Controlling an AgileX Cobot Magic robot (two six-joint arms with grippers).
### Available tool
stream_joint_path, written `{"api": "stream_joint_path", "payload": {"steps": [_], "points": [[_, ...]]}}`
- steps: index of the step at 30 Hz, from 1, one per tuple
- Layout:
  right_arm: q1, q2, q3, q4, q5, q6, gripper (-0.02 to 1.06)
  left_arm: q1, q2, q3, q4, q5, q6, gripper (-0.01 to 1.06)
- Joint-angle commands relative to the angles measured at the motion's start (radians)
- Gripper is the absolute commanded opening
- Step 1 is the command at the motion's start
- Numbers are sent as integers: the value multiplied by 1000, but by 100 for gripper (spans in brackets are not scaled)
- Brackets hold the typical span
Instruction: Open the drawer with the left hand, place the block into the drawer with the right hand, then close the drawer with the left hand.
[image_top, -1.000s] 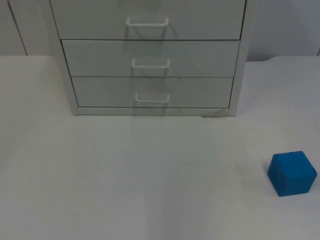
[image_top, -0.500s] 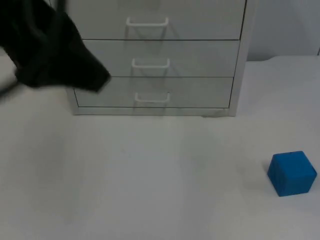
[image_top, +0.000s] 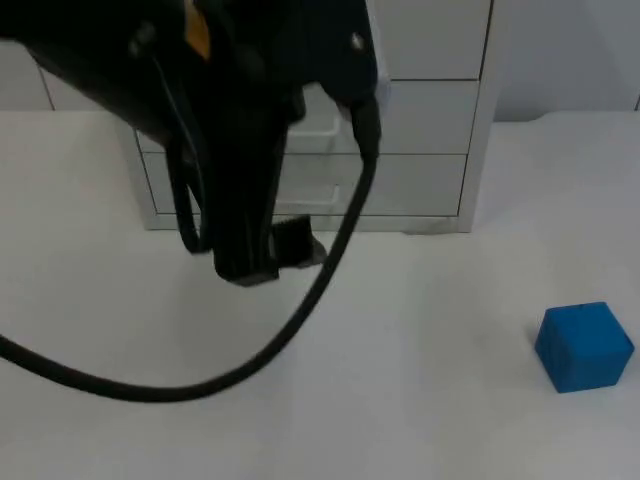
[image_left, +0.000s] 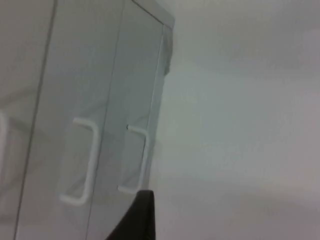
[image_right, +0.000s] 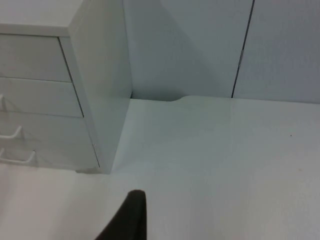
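A white three-drawer cabinet (image_top: 430, 150) stands at the back of the table, and all the drawer fronts that show are flush. My left arm reaches down across its front. The left gripper (image_top: 288, 245) hangs just before the lowest drawer and leaves most of that handle in view from above. In the left wrist view, the lowest drawer's handle (image_left: 140, 157) and the middle drawer's handle (image_left: 82, 162) lie close ahead of the left gripper (image_left: 141, 215). A blue block (image_top: 585, 346) rests on the table at the front right, far from both arms. The right gripper (image_right: 131, 216) waits over the table right of the cabinet's side wall (image_right: 97, 100).
The white table (image_top: 420, 380) runs from the cabinet to the near edge. A grey partition wall (image_right: 200, 45) stands behind the cabinet. The left arm's black cable (image_top: 150, 385) loops low over the table at the left front.
My left arm has swung in from the upper left, down and rightward across the cabinet front, to the lowest drawer. The block and the drawers have not moved.
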Motion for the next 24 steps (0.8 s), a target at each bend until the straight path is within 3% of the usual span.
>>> {"api": "stream_joint_path", "payload": {"steps": [1, 3, 8, 16, 19, 24], "points": [[-5, -3, -5, -5, -1, -7, 105, -4, 63, -6, 70, -51, -19, 105], [-5, -3, -5, -8, -1, -7, 105, -4, 94, -6, 104, -78, -52, 105], [-5, -3, -5, -30, 14, -7, 105, -4, 248, -7, 381, -210, -317, 105], [-5, -3, -5, -51, 16, -7, 105, 8, 319, -24, 600, -292, -498, 105], [-5, -3, -5, -51, 16, -7, 105, 10, 371, -92, 615, -232, -510, 105], [-5, -3, -5, -53, 16, -7, 105, 21, 417, -178, 623, -208, -557, 105]]}}
